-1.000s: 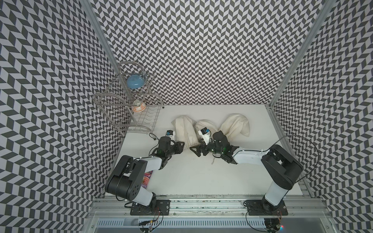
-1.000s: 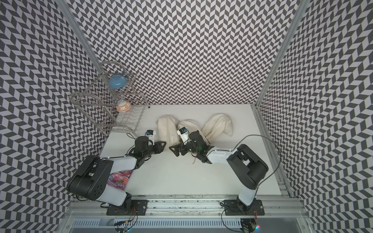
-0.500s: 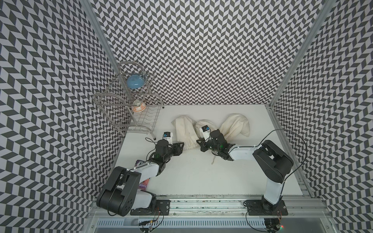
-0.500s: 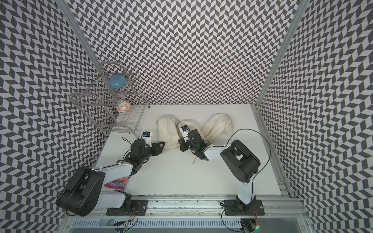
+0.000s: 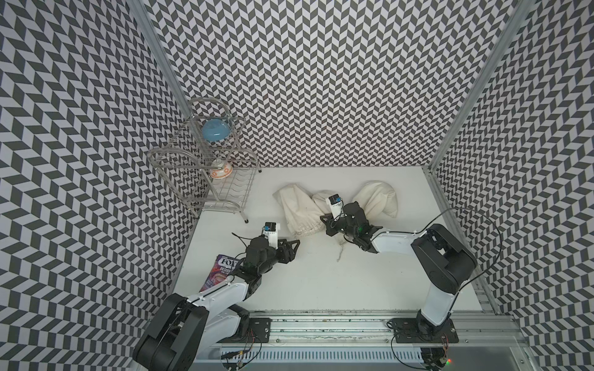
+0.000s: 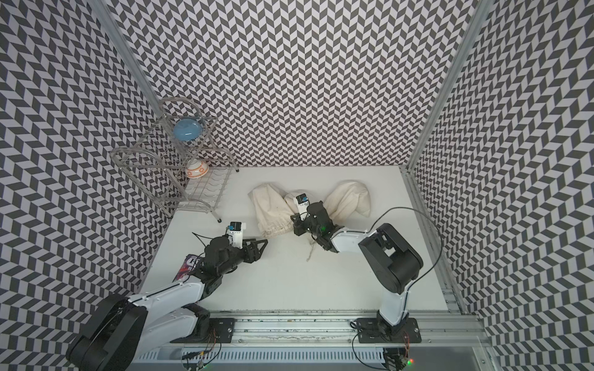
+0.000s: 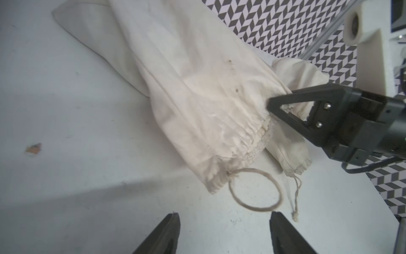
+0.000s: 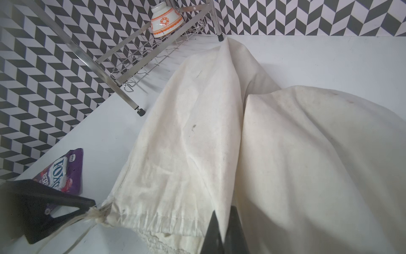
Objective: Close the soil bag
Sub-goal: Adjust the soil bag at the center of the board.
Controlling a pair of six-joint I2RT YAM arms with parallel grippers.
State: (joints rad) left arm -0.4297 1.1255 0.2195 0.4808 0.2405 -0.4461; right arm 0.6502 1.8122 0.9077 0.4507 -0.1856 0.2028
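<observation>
White counter (image 5: 321,289) between chevron walls (image 5: 321,80): purple snack packet (image 5: 221,269) at left, then the left gripper (image 7: 224,214), jaws apart just short of the cream cloth drawstring bag (image 5: 299,208) lying mid-counter; right gripper (image 8: 220,224), jaws clamped on its mouth rim.

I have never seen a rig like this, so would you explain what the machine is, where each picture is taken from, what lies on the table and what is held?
It is two robot arms bolted to a rail at the table's front edge, each ending in a two-finger gripper. Both top views look down from overhead; each wrist view rides on one arm. On the table lie the soil bag, other cream bags, a purple snack packet and a wire rack holding a blue bowl and a patterned bowl. The right gripper is shut, seemingly pinching the soil bag's hem. The left gripper is open, facing the drawstring loop.
</observation>
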